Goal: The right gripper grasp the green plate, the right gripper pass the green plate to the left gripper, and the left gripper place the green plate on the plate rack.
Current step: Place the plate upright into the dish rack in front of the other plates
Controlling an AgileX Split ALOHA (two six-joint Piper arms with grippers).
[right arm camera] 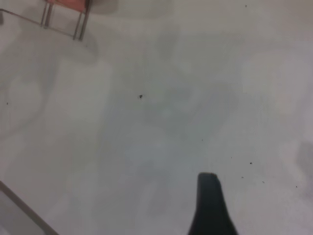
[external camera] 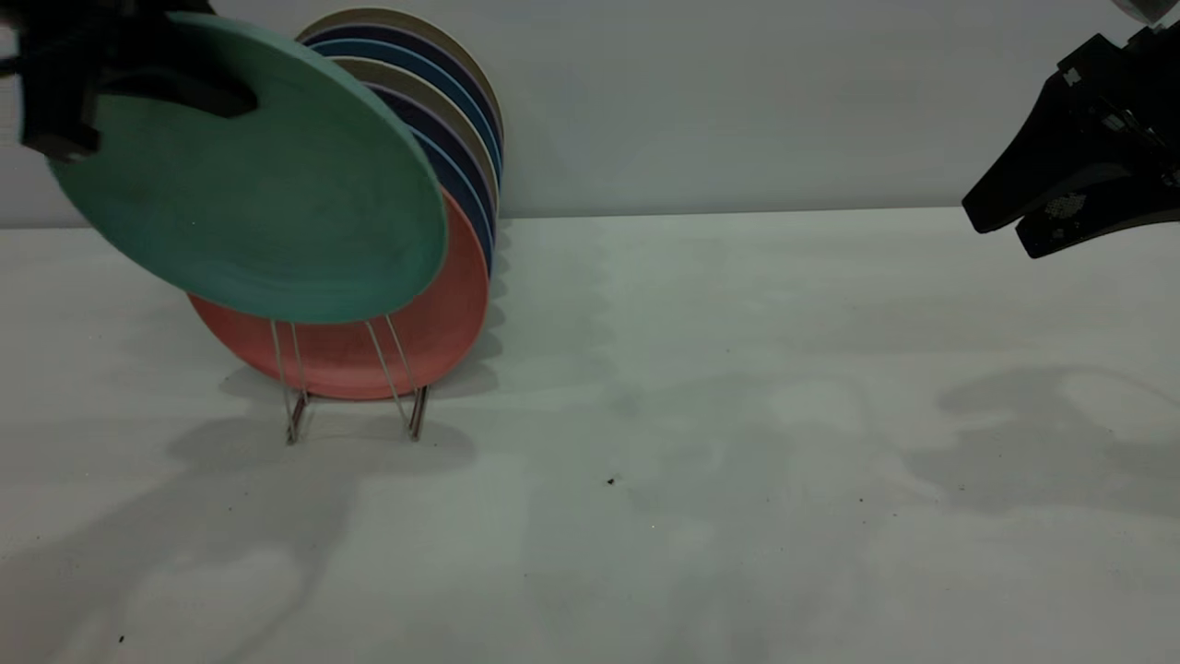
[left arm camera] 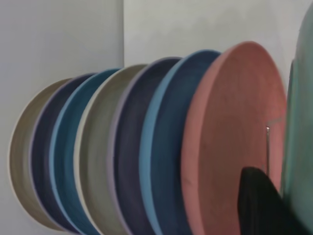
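The green plate (external camera: pixel 258 194) hangs tilted at the upper left, in front of the salmon-pink plate (external camera: pixel 433 332). Its lower edge is above the front loops of the plate rack (external camera: pixel 295 406). My left gripper (external camera: pixel 241 100) is shut on the plate's upper left rim, with one finger lying across its face. In the left wrist view the plate's edge (left arm camera: pixel 301 147) shows beside a black finger (left arm camera: pixel 259 205), with a rack wire (left arm camera: pixel 267 147) between it and the pink plate (left arm camera: pixel 230 137). My right gripper (external camera: pixel 1000 231) hovers open and empty at the far right, high above the table.
Behind the pink plate the rack holds several dark blue and beige plates (external camera: pixel 461 138) standing on edge. The rack's front feet show in the right wrist view (right arm camera: pixel 80 24). The white table (external camera: pixel 737 461) runs to the right, and a wall stands behind it.
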